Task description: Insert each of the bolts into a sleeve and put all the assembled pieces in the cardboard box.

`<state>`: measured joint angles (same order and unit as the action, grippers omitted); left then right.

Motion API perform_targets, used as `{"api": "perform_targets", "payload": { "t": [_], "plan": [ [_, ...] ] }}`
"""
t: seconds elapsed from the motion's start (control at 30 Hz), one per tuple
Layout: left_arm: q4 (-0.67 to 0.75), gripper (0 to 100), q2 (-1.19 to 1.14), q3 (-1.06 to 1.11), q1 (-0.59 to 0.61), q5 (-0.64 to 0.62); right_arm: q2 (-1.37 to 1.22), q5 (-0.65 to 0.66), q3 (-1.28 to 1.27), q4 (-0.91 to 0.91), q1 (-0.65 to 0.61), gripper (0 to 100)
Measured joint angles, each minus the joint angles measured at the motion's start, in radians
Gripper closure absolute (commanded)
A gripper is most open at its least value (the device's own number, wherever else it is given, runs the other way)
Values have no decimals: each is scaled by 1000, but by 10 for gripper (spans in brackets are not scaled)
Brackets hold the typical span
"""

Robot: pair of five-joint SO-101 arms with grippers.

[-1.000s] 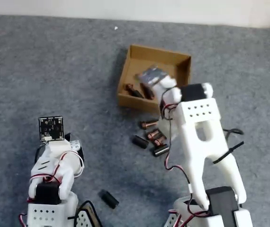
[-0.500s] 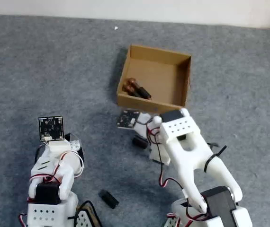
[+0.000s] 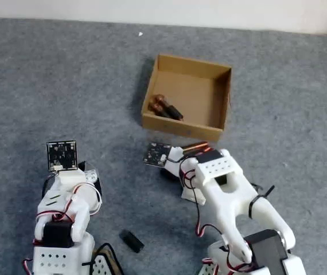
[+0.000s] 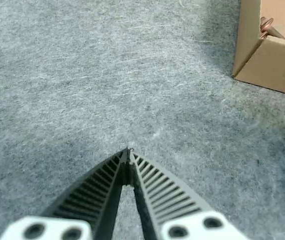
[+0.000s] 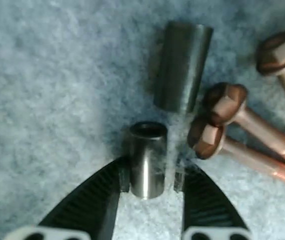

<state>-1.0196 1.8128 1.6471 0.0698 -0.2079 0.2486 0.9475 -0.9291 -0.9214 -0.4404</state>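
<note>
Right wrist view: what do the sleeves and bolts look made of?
Sleeves: dark grey metal, probably steel, with a dull satin sheen and soft highlights along the barrel. Bolts: metal with a copper-coloured, likely plated finish; heads and shanks gleam reddish-brown.

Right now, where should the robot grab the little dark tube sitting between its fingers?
By its smooth round middle, with the fingers on its two long sides, coming down from above as the right gripper is placed. The sleeve seems to lie flat with its open end pointing away, so that end is left free for a bolt. Careful: bolt heads sit close beside it.
</note>
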Motion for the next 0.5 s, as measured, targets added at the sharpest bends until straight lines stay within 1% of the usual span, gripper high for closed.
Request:
{"api": "perform_targets", "payload": {
  "t": [0.2, 0.23, 0.27, 0.3, 0.33, 0.37, 0.5],
  "plan": [
    [0, 995, 0, 0, 0, 0, 6, -11, -2, 0, 0, 892],
    [0, 995, 0, 0, 0, 0, 6, -28, -2, 0, 0, 904],
    [0, 995, 0, 0, 0, 0, 6, -48, -2, 0, 0, 933],
    [0, 995, 0, 0, 0, 0, 8, -64, -2, 0, 0, 983],
    [0, 995, 0, 0, 0, 0, 9, -83, -3, 0, -3, 998],
    [0, 995, 0, 3, 0, 0, 9, -101, -3, 0, -8, 985],
    [0, 995, 0, 14, 2, 0, 9, -157, -9, -23, -21, 994]
  ]
}}
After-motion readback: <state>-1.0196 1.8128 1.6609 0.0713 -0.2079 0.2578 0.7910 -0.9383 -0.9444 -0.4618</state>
